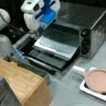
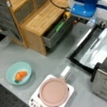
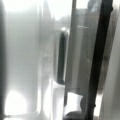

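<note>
Your hand is well above the back left corner of the metal tray, which sticks out of the toaster oven over its dropped door. I honestly can't tell if the fingers are spread or pinched. The wrist view gives you shiny metal, a dark slot and a long black edge. In a front view you also get the teal bowl with a carrot, plus the pink pan on the little white stove and the wooden cabinet on the worktop.
</note>
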Controlling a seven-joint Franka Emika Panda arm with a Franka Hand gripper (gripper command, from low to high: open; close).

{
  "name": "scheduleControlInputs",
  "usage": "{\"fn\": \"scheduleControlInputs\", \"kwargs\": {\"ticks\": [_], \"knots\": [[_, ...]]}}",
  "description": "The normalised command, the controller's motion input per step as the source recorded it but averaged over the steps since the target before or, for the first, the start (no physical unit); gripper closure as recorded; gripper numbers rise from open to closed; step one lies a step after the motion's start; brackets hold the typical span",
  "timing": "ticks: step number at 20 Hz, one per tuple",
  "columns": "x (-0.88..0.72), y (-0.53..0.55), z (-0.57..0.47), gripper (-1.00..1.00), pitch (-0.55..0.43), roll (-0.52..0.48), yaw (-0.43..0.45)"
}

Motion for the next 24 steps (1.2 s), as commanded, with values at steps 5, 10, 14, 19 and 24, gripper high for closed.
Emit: {"fn": "scheduleControlInputs", "kwargs": {"ticks": [5,10,14,19,24], "knots": [[0.77,-0.29,-0.06,-1.00,0.040,-0.048,0.111],[0.67,-0.20,0.13,-1.00,0.141,-0.160,0.096],[0.76,-0.24,0.20,-1.00,0.214,-0.154,0.046],[0.96,-0.39,0.16,-1.00,0.297,-0.085,0.050],[0.84,-0.40,0.16,-1.00,0.293,-0.095,0.167]]}}
